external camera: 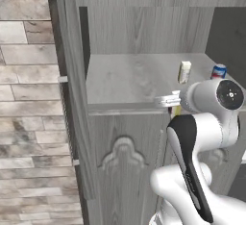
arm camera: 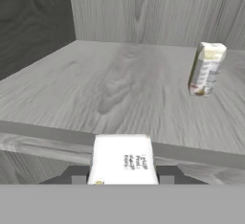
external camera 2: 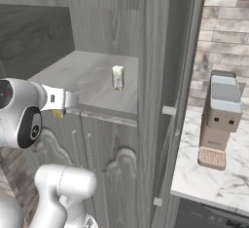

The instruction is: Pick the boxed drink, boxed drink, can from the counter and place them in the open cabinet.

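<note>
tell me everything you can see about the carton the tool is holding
The small cream-white boxed drink carton sits clamped between the two dark fingers of the tool. Its broad face is plain white with a few lines of tiny dark print, too small to read, and a yellowish spot at one lower corner. It looks like smooth card. In the hand view it hangs just in front of the front edge of the grey wood-grain cabinet shelf, not yet set down. The fingers are its one visible contact.
</note>
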Motion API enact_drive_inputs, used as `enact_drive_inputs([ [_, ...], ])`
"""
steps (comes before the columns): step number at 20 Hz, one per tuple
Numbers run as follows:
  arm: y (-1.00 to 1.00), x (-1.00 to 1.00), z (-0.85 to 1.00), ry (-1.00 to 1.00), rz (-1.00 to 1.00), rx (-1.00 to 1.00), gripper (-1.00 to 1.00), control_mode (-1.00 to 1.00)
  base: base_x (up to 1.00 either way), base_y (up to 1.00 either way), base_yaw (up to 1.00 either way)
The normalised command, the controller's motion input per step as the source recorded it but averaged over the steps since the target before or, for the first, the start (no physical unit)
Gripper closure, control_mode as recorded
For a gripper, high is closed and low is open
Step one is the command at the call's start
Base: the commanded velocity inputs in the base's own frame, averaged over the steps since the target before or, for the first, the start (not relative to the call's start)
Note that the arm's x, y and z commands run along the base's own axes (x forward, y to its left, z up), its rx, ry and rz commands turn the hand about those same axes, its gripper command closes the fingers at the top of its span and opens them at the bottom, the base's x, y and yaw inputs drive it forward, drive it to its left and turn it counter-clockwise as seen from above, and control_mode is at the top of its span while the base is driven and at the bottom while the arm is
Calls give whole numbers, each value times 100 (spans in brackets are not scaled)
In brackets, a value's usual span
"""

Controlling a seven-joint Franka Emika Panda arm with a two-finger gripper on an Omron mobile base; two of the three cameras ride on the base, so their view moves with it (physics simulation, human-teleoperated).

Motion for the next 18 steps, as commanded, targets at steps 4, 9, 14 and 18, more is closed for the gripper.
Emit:
enact_drive_inputs([
  [4, 0, 0, 6, 0, 1, 0, 100, -100, 0, 0, 0],
  [9, 0, -14, 18, -2, 0, 0, 100, -100, 0, 0, 0],
  [14, 0, -45, 16, -4, 0, 0, 100, -100, 0, 0, 0],
  [18, 0, -38, 14, -1, 0, 0, 100, -100, 0, 0, 0],
])
